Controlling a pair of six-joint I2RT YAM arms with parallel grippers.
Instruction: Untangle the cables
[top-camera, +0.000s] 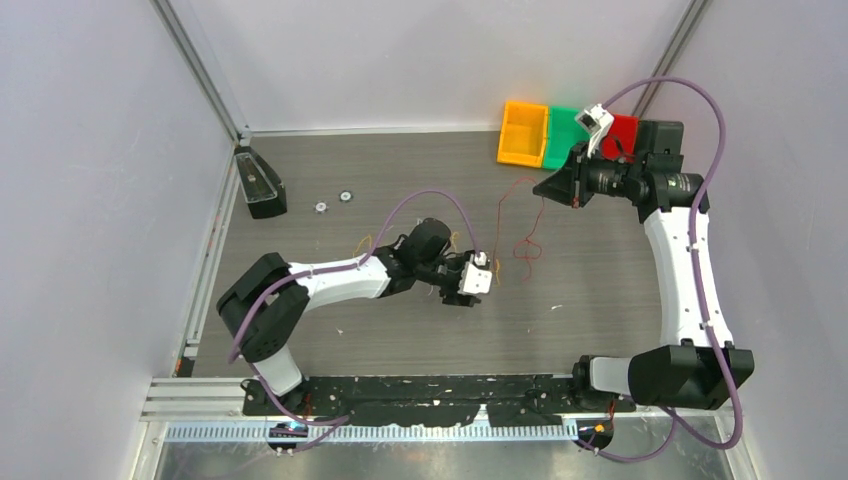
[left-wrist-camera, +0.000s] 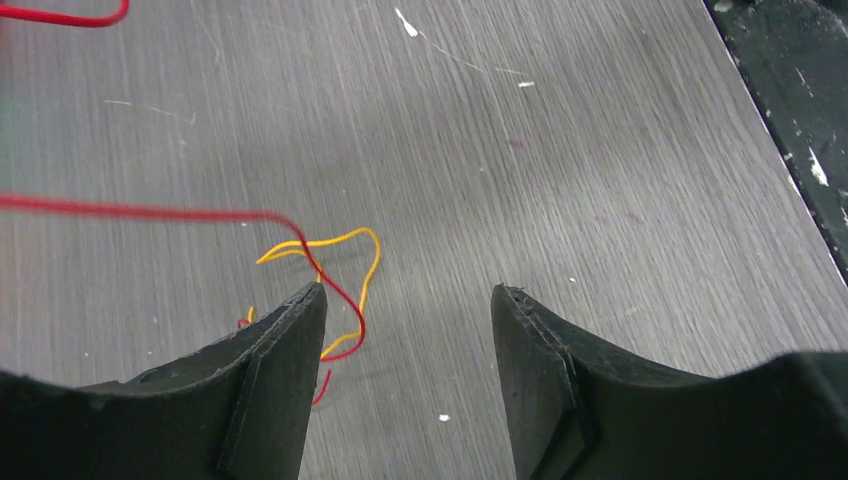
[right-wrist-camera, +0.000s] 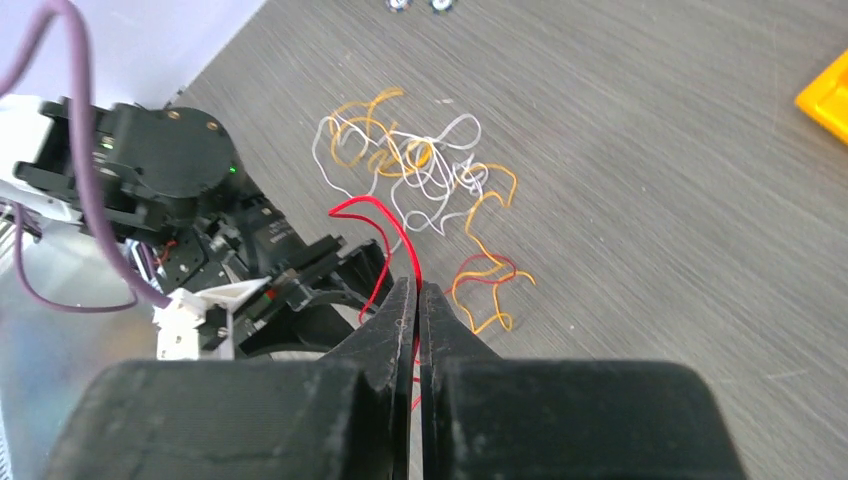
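The red cable (left-wrist-camera: 150, 211) is clamped in the closed right pincer (right-wrist-camera: 418, 285), raised at far right, and runs left and nearer to the tangle (right-wrist-camera: 415, 165) on the surface (left-wrist-camera: 600, 150). There the left pincer (left-wrist-camera: 408, 290), open and empty, is placed, a yellow-orange loop (left-wrist-camera: 350, 238) beside one fingertip (left-wrist-camera: 300, 312).
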